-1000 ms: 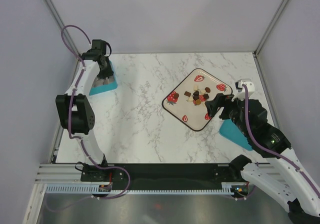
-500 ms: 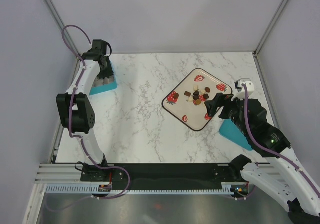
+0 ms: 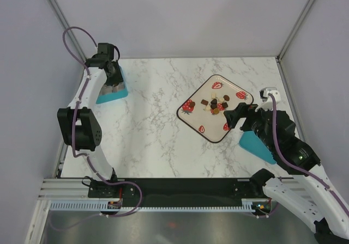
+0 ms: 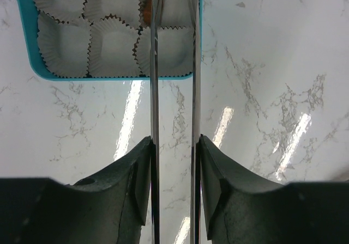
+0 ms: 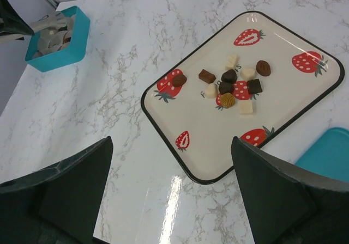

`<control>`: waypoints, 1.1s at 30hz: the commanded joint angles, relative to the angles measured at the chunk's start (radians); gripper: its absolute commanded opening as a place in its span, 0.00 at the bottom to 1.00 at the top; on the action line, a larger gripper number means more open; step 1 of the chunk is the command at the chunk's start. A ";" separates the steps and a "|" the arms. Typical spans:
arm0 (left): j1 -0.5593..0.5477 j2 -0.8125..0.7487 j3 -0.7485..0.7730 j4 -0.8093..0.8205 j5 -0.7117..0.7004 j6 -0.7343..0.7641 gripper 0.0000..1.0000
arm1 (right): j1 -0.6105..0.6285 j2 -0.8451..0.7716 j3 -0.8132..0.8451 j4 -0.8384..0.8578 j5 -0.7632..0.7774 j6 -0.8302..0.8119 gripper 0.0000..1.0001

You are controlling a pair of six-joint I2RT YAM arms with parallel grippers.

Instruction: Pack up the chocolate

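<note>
Operator: Status of left gripper (image 4: 174, 143)?

Tech: Clamped on tongs (image 4: 196, 91), one finger against each blade. Blades held a little apart, tips reaching over box (image 4: 109, 78), above a cup (image 4: 174, 10). Brown piece (image 4: 146, 4) visible beside the left blade. Cannot tell whether pinched or already seated.

Operator: Reason for tongs?

Tech: Likely for reach into a cup with thin blades. Fingers too bulky for such small pieces.

Operator: Location of remaining chocolate (image 5: 232, 86)?

Tech: Clustered mid-tray (image 5: 218, 140), well apart from box. Rest of box in view unfilled, so judged early in packing.

Operator: Right gripper (image 5: 170, 143)?

Tech: Spread wide, empty, hovering by tray's near edge, teal lid (image 5: 327, 151) just beside. Probably parked clear of the left arm's path.
</note>
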 commanded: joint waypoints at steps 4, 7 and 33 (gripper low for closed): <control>-0.100 -0.184 -0.033 0.001 0.059 0.057 0.45 | 0.002 -0.023 0.038 -0.021 -0.006 0.022 0.98; -0.206 -0.239 -0.055 -0.005 0.063 0.063 0.45 | 0.002 -0.020 0.056 -0.043 0.002 0.020 0.98; -0.728 -0.057 -0.098 0.116 0.083 0.083 0.50 | 0.002 -0.071 0.063 -0.112 0.061 -0.001 0.98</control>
